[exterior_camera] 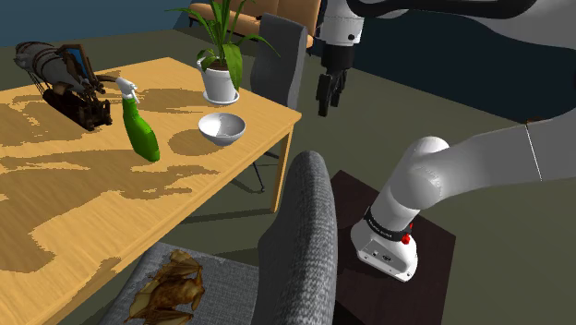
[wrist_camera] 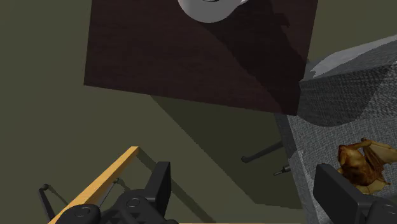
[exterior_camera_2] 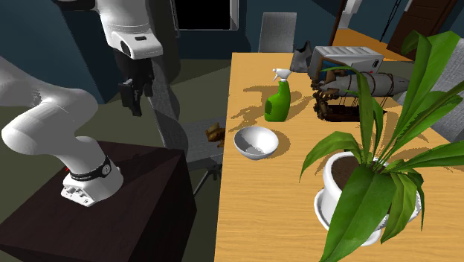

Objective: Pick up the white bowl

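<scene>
The white bowl stands upright on the wooden table near its corner, empty. My black gripper hangs in the air off the table, beyond the edge to the shoulder view's right of the bowl and well above it. It points down over the floor between table and stand. In the wrist view its fingers stand wide apart around nothing, so my gripper is open. The table's corner edge lies beside one finger.
A green spray bottle and a potted plant flank the bowl. A dark contraption sits further back. Grey chairs stand at the table's edge; one seat holds a brown object. The dark stand is below.
</scene>
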You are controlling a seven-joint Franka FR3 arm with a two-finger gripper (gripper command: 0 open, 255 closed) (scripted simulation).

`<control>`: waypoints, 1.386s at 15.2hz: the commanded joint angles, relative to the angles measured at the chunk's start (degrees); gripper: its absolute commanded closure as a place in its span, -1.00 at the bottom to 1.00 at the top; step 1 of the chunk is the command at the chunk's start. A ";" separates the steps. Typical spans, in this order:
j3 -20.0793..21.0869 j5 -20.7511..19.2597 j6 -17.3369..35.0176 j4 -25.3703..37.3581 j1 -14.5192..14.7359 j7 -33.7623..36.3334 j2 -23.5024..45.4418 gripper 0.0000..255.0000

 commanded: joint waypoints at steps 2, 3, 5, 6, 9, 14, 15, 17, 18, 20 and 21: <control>0.70 0.49 1.65 0.41 0.19 0.69 1.79 -1.00; 1.39 0.94 3.27 0.89 0.36 1.37 3.62 -1.00; 2.74 1.69 6.39 2.09 0.65 2.72 7.39 -1.00; 3.39 1.99 7.88 2.81 0.78 3.39 9.33 -1.00; 5.29 2.59 12.06 5.41 1.07 5.44 15.29 -1.00; 8.16 2.46 17.90 11.21 1.36 9.04 25.58 -1.00; 8.67 2.25 18.88 12.58 1.42 9.81 27.68 -1.00; 9.63 1.66 20.64 15.54 1.55 11.39 31.91 -1.00; 10.08 1.28 21.42 17.12 1.62 12.19 34.04 -1.00; 10.89 0.35 22.75 20.51 1.83 13.85 38.34 -1.00; 11.22 -0.19 23.31 22.31 1.99 14.69 40.50 -1.00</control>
